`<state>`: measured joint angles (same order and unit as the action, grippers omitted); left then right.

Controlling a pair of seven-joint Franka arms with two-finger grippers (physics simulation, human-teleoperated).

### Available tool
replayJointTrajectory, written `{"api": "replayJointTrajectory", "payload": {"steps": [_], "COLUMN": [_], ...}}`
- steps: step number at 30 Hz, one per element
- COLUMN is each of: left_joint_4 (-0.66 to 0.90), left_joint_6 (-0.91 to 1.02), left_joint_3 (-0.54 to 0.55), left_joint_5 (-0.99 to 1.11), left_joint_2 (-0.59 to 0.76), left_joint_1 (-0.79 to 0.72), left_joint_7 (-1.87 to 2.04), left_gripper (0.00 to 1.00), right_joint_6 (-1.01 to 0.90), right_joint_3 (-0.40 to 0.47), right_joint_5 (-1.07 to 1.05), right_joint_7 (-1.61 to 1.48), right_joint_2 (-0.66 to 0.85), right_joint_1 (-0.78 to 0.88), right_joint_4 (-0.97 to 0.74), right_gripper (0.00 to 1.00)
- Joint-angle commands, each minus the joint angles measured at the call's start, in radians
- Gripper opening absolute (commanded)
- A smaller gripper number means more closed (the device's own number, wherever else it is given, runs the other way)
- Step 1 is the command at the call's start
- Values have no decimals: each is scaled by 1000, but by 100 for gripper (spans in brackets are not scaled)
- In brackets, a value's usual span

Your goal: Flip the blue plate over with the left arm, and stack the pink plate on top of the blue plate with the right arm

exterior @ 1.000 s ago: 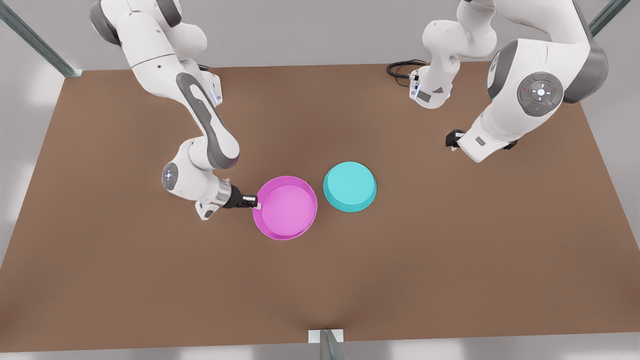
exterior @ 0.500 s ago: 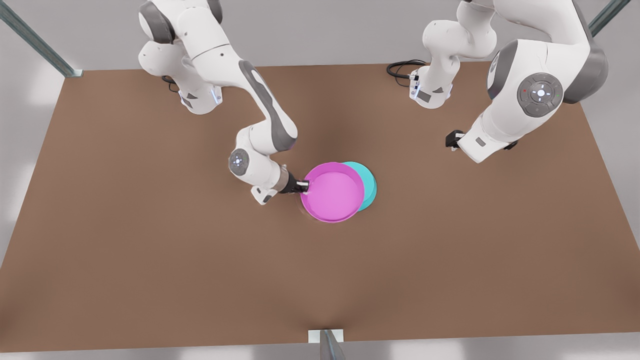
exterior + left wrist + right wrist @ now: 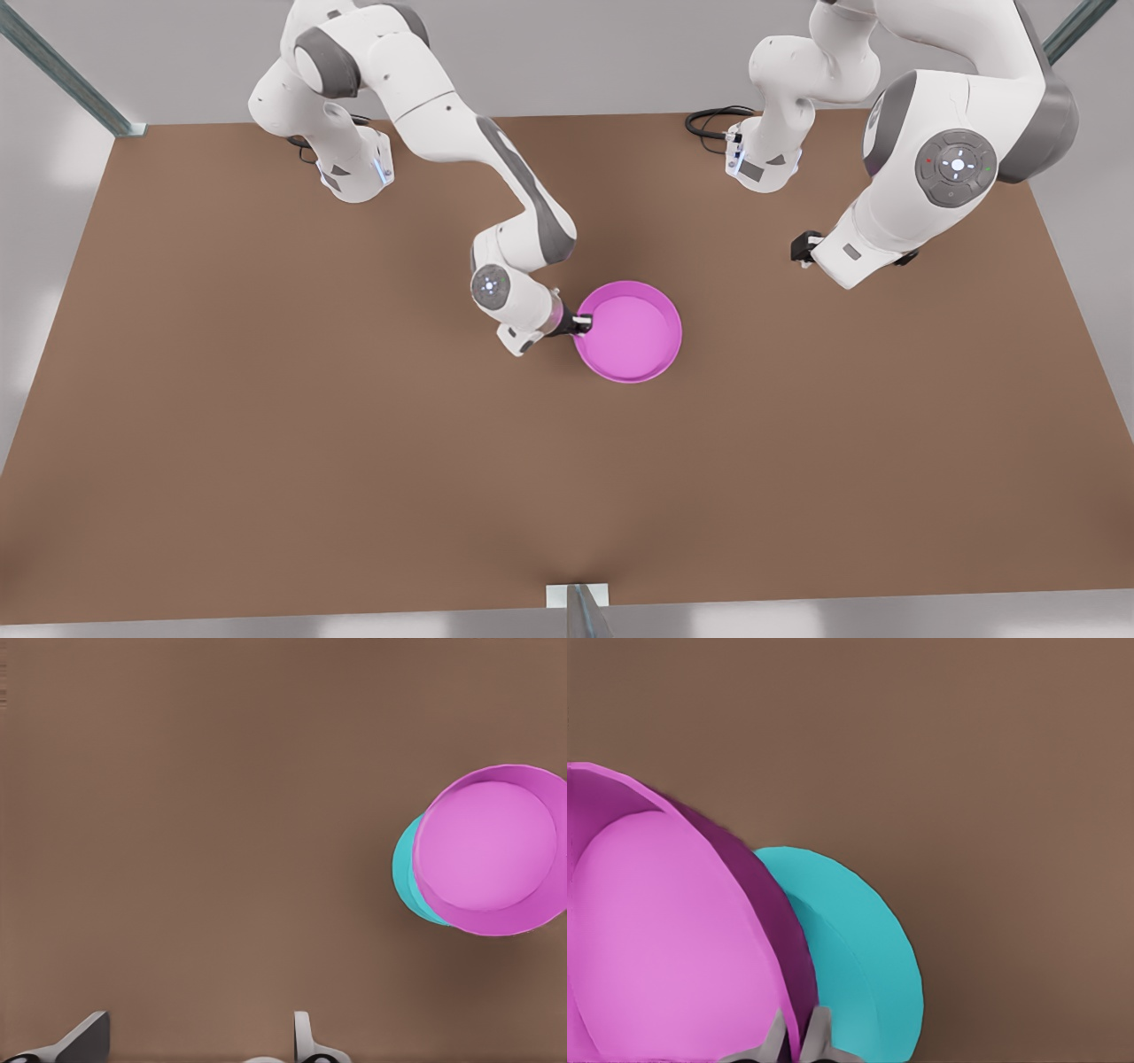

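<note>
**Pink plate arrives over blue as the stacking nears its finish**

The right pincer (image 3: 583, 320) pinches the rim of the round magenta-pink plastic plate (image 3: 631, 332), which sits above the round turquoise plastic plate (image 3: 859, 957), base-up at mid-counter; whether the two touch is unclear. By appearances only the release remains. The left pincer (image 3: 195, 1041) hangs spread and waits, well apart toward the front view's right. Bare brown counter (image 3: 266, 461) surrounds the stack, its edges distant, leaving ample room for withdrawal.

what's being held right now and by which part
The right gripper pinches the pink plate by its rim. The left gripper, by its arm, holds nothing.
</note>
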<state>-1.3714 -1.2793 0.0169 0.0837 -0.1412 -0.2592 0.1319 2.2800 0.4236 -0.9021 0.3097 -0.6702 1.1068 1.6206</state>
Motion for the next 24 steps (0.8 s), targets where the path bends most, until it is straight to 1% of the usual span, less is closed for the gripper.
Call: {"api": "replayJointTrajectory", "payload": {"steps": [1,2,3,4,5,11,13,14,15,16,18,19,21,22,23,24], "left_joint_4": [0,0,0,0,0,0,0,0,0,0,37,41,41,41,41,41], "left_joint_6": [0,0,0,0,0,-2,-3,-3,-3,-5,0,0,0,0,0,-2], "left_joint_3": [0,0,0,0,0,0,0,2,2,2,5,6,5,5,5,5], "left_joint_5": [2,2,2,2,2,2,1,-2,-4,-1,-7,-12,-10,-9,-7,-7], "left_joint_2": [0,0,0,0,0,0,0,2,2,2,-9,-8,-8,-9,-11,-11], "left_joint_1": [0,0,0,0,0,0,0,0,0,-2,-5,-3,-5,-5,-5,-3], "left_joint_7": [0,0,0,0,0,0,2,3,2,2,-6,-8,-5,-3,-2,-2], "left_gripper": [100,100,100,100,100,100,100,100,100,100,100,100,100,100,100,100], "right_joint_6": [1,1,1,4,4,0,-30,-49,-88,-151,-335,-398,-454,-497,-560,-582], "right_joint_3": [0,0,0,0,0,1,12,33,73,133,175,176,175,175,173,175], "right_joint_5": [-12,-17,-18,-18,-18,-18,-15,-9,0,72,281,428,692,727,813,833], "right_joint_7": [-7,-7,-7,-7,-7,-7,-7,-7,-12,-26,-136,-218,-339,-365,-406,-481], "right_joint_2": [-3,-9,-15,-15,-19,-23,-5,27,87,164,291,369,515,561,580,590], "right_joint_1": [1,1,1,-1,1,13,13,13,8,1,-131,-223,-416,-498,-574,-633], "right_joint_4": [-2,-13,-16,-16,-16,-16,-7,16,65,108,143,165,209,208,164,147], "right_gripper": [21,21,32,97,100,100,100,100,100,100,100,100,100,100,100,100]}}
